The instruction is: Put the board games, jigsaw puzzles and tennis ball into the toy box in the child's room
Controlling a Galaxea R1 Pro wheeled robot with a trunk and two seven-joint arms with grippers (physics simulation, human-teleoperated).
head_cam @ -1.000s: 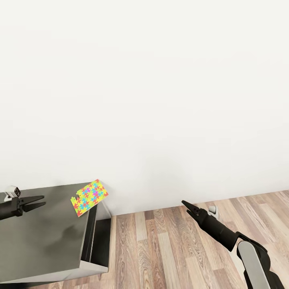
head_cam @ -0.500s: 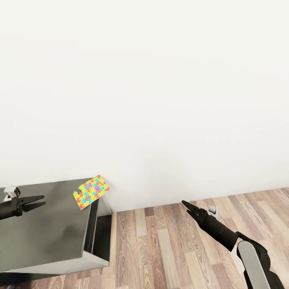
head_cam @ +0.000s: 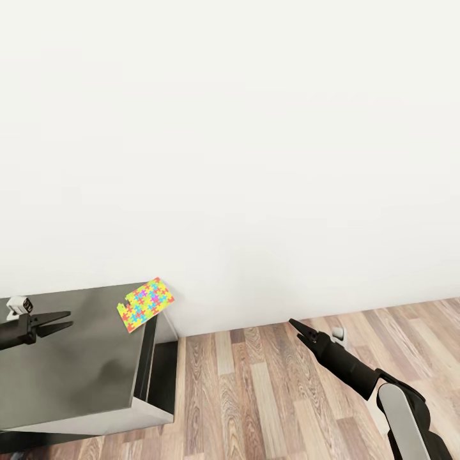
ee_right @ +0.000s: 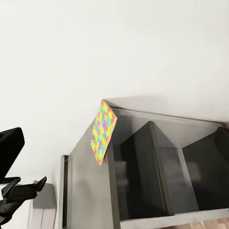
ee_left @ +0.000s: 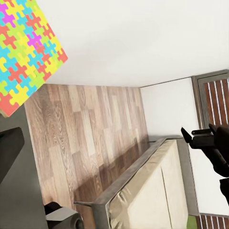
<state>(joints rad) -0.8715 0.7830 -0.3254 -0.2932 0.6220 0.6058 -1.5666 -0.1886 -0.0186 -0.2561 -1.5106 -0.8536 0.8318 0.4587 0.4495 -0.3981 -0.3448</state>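
No readable text, labels, brands, numbers or signs anywhere

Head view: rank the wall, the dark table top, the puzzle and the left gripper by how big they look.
1. Wall, by far the largest.
2. Table top.
3. Puzzle and left gripper: these look close in size, and the gripper is nearer the camera, so I would not rank them.
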